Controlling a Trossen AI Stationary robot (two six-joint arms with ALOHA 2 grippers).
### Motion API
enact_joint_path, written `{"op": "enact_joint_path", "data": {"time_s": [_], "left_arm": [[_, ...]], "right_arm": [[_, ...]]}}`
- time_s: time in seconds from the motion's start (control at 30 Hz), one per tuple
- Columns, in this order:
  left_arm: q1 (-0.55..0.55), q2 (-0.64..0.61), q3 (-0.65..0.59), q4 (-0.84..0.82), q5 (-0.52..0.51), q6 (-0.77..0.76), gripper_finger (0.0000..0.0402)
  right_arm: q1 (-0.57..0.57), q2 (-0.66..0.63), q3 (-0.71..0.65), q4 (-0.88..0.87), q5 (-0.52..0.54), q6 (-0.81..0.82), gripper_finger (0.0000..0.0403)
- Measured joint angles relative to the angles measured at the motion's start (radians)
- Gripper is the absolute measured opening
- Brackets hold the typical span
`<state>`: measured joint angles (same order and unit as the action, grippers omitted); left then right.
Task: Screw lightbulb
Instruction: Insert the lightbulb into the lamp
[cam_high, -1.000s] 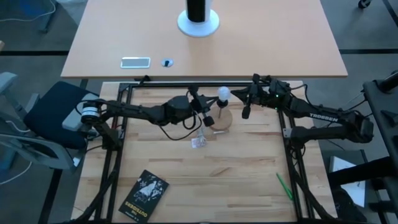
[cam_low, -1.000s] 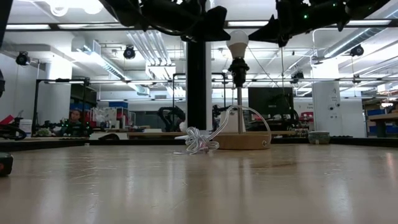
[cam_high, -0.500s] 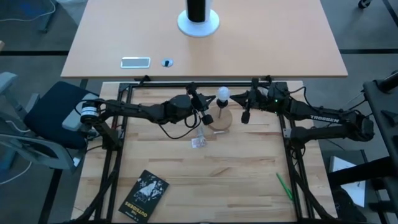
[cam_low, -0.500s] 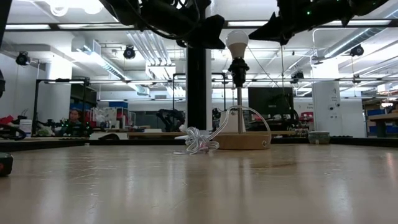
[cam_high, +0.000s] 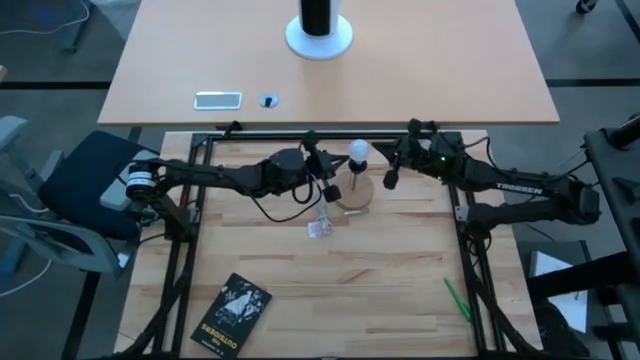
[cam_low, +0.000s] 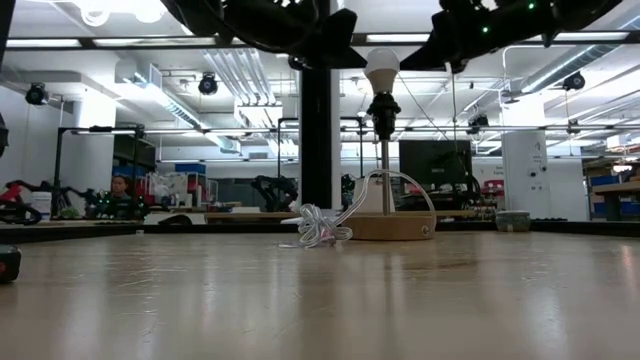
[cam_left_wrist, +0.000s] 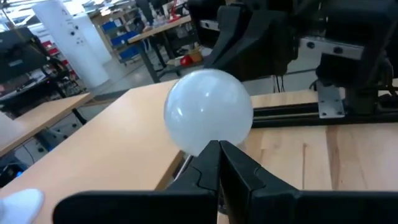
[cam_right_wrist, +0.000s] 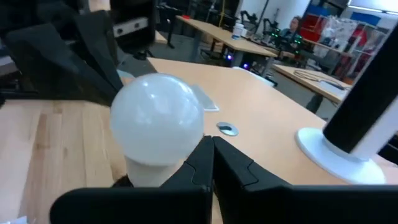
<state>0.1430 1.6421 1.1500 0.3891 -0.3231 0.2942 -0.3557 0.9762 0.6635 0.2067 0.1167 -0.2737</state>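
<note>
Bulb position is settled from the high view: the lightbulb (cam_high: 358, 151) is seated on top of the lamp stand, whose round wooden base (cam_high: 357, 195) lies mid-table, with the left gripper (cam_high: 332, 189) just left of it and the right gripper (cam_high: 390, 180) just right of it, so the bulb is flanked from both sides. Nothing is pinched by either claw; both pairs of fingers are pressed together, tips pointing toward the bulb. The lamp's bunched clear cord (cam_high: 320, 228) is left on the table just near of the base, close by the stand. Low view: the bulb (cam_low: 381, 68) is seen upright in the dark socket (cam_low: 382, 106) on the thin stem, well above the wooden base (cam_low: 390, 226); both arms are held up at bulb height, apart from the glass, presumably so the stand is not knocked. The cord (cam_low: 320, 228) is bunched in front of the base. Left wrist view: the white globe (cam_left_wrist: 208, 119) is framed just beyond the closed finger pair (cam_left_wrist: 219, 163), lined up on it; contact cannot be told. Right wrist view: the same is seen, the globe (cam_right_wrist: 157, 119) just past the shut fingertips (cam_right_wrist: 208, 155), with the socket collar visible under it. Judged from this, the screwing is done or nearly so, and the claws are parked shut beside the bulb.
</note>
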Motion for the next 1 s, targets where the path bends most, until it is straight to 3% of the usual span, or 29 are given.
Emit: {"op": "enact_joint_path", "data": {"time_s": [0.47,0.6,0.67,0.8,1.0], "left_arm": [[0.042,0.005,0.000,-0.014,-0.013,-0.024,0.0000],[0.041,-0.005,0.000,-0.049,-0.051,-0.024,0.0000],[0.034,-0.027,0.000,-0.058,-0.015,-0.024,0.0000],[0.027,-0.055,0.002,-0.053,0.174,-0.035,0.0000],[0.041,-0.026,0.001,-0.027,0.166,-0.046,0.0000]], "right_arm": [[0.047,-0.029,0.010,-0.083,-0.054,0.067,0.0000],[0.052,-0.061,0.010,-0.123,-0.002,0.071,0.0000],[0.048,-0.073,0.010,-0.123,0.019,0.064,0.0000],[0.027,-0.062,0.010,-0.103,0.039,0.028,0.0000],[0.008,-0.004,0.010,-0.055,0.035,0.013,0.0000]]}}
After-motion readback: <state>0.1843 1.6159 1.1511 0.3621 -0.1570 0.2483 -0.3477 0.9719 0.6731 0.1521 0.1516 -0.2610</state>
